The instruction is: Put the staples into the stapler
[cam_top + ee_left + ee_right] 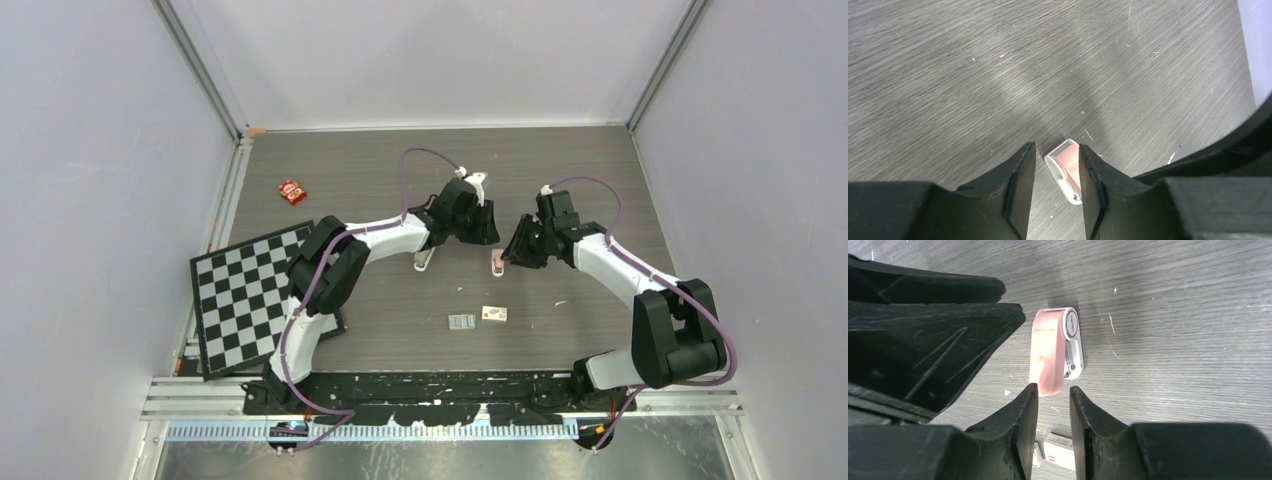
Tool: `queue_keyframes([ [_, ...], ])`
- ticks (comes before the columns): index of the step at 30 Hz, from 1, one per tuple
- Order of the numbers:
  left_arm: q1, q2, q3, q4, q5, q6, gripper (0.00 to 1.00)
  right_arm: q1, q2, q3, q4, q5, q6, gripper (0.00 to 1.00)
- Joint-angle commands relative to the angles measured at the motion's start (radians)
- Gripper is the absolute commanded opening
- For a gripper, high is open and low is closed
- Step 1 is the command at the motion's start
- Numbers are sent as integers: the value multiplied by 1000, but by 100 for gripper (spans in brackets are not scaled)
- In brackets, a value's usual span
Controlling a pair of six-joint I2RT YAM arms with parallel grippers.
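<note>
**Both end effectors at the pink object; stapler lies aside**
Left end effector and right end effector, fingers apart and empty, point at the pink object. The stapler lies leftward, long axis near-to-far, closest to the left arm. The staples rest nearer the bases.

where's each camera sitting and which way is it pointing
top external: above and behind the bases, looking down on the table; left arm and right arm show whole
left wrist: on the left arm, looking down past the left claw at the pink stapler
right wrist: on the right arm, looking down past the right claw at that stapler and a small box; left claw at left
shared: all three show the pink stapler
</note>
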Motion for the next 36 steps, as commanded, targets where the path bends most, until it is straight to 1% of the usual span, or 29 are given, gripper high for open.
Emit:
queue_keyframes([
  [1, -9, -80, -40, 23, 14, -38, 38, -1, 13, -21, 37, -46, 8, 34],
  [6, -22, -97, -84, 52, 37, -66, 32, 0, 33, -46, 62, -56, 8, 29],
  [12, -40, -92, -112, 74, 59, -89, 28, -1, 62, -58, 87, -38, 1, 25],
  [19, -56, -90, -142, 86, 61, -95, 24, -1, 78, -89, 102, -24, 4, 23],
  [23, -66, -90, -140, 29, 33, -83, 20, -1, 75, -105, 99, -12, 7, 22],
  [28, -90, -88, -132, -55, -9, -45, 18, 0, 75, -142, 104, -2, 23, 22],
  [32, -107, -70, -151, -60, -38, -51, 17, 0, 78, -174, 114, 10, 31, 22],
  [36, -108, -73, -170, -54, -52, -55, 17, -1, 64, -168, 111, 8, 17, 22],
])
